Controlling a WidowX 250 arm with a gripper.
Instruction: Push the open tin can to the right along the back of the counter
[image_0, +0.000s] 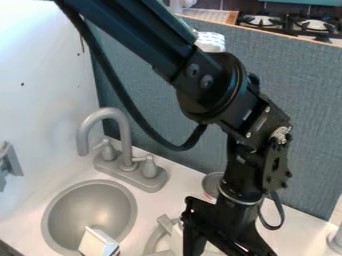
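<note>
The black tool (224, 247) hangs low over the white table (40, 215), beside a grey curved object (157, 238) with a raised tab. The tool is apart. A small round container (212, 184) stands close behind the arm, and a white box (97, 243) leans in the sink (93, 212). I judge that a sideways swing could knock the container over, because the space is narrow.

The white countertop (172, 197) carries one grey two-handled faucet (125, 172); inside its round sink (70, 212) is a white box (95, 241).
</note>
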